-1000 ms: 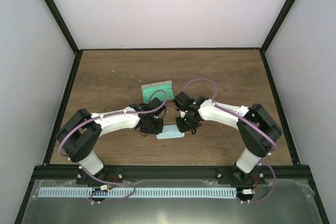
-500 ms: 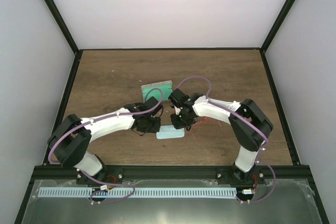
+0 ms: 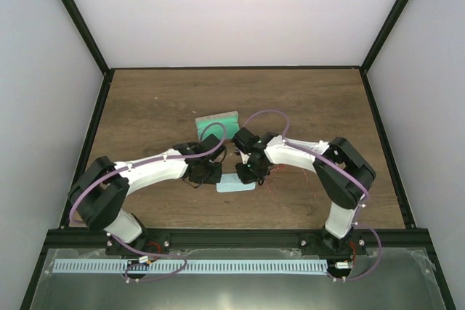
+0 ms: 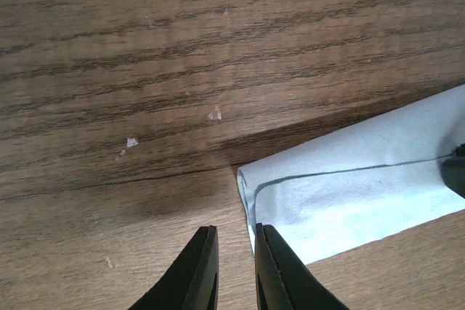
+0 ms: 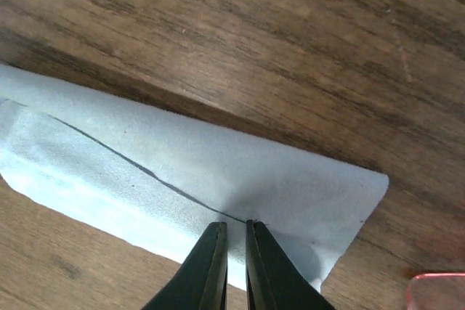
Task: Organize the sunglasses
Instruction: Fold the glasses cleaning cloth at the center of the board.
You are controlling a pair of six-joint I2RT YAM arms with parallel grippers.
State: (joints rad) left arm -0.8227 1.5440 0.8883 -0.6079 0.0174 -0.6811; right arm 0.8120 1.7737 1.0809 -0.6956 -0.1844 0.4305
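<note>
So, both arms are on the cloth (image 3: 236, 185), one per end, presumably to lift or fold it evenly. Left gripper (image 4: 234, 231): jaws nearly closed at the left corner, wood showing in the slit, so I can't tell if it has fabric. Right gripper (image 5: 235, 224): narrow slit, tips down on the right end, looks pinched. Sunglasses (image 5: 436, 290) lie just right of the cloth, untouched. Case (image 3: 216, 125) sits open, farther back.
</note>
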